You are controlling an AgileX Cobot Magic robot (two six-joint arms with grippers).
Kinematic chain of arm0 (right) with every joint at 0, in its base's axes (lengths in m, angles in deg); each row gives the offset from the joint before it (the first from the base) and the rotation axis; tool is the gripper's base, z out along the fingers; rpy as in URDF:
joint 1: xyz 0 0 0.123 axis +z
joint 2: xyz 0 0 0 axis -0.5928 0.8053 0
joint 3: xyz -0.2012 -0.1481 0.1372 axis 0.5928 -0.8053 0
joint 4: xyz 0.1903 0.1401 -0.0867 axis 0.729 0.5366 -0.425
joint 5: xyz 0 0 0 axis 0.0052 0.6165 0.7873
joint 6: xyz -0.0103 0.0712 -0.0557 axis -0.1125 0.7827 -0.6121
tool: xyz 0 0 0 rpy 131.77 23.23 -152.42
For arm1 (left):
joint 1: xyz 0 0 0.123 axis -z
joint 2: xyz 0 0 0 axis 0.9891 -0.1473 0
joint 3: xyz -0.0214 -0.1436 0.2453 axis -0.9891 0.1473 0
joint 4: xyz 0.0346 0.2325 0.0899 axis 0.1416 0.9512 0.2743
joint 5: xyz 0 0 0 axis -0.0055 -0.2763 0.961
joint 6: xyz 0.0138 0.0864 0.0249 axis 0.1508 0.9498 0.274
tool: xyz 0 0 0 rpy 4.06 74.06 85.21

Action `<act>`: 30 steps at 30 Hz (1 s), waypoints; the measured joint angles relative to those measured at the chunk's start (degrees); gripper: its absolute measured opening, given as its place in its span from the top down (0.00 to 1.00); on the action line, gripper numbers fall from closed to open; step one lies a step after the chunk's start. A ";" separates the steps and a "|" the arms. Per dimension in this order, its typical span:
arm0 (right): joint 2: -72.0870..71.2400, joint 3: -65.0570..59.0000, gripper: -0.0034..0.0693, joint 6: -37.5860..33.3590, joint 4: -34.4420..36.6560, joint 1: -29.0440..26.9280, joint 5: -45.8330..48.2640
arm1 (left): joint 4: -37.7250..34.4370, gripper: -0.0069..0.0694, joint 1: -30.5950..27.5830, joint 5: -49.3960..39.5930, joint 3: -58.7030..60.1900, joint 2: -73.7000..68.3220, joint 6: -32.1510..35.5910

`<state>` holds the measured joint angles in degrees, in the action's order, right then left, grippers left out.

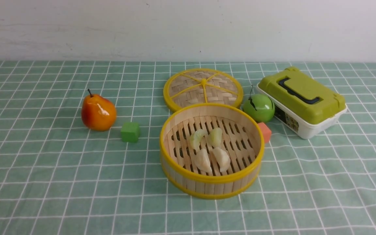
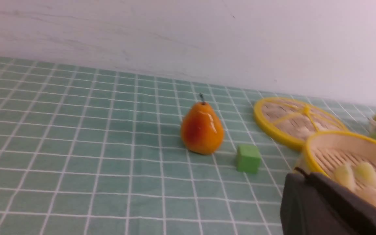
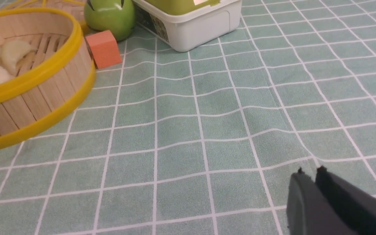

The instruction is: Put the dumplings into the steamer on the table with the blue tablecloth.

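Note:
The bamboo steamer [image 1: 207,188] stands on the mint-green grid cloth [image 1: 77,182] at mid table. Inside it lie the dumplings: two pale green ones [image 1: 196,138] [image 1: 216,136] and two cream-white ones [image 1: 203,160] [image 1: 222,158]. No gripper shows in the front view. In the left wrist view my left gripper [image 2: 306,173] is shut and empty, in front of the steamer's rim [image 2: 308,153]. In the right wrist view my right gripper [image 3: 310,170] is shut and empty above bare cloth, well apart from the steamer [image 3: 28,107].
The flat woven lid [image 1: 203,86] lies behind the steamer. A green apple [image 1: 258,108], an orange cube [image 1: 265,131] and a green-lidded white box [image 1: 302,101] are to its right. A pear [image 1: 98,112] and a green cube [image 1: 130,132] are to its left.

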<state>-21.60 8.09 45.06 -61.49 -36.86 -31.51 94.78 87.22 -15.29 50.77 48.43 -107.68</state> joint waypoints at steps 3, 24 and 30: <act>0.00 0.00 0.88 0.00 0.00 0.00 0.00 | -2.06 0.93 -6.05 4.59 4.99 1.84 0.41; 0.00 0.00 0.83 0.00 0.00 0.00 0.00 | -4.92 0.93 -6.20 -5.40 13.54 3.71 4.63; 0.00 0.00 0.82 0.00 0.00 0.00 0.00 | -4.89 0.93 -6.20 -5.40 13.54 3.71 4.92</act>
<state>-21.60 8.09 45.06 -61.49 -36.86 -31.51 89.89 81.02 -20.69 64.30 52.14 -102.76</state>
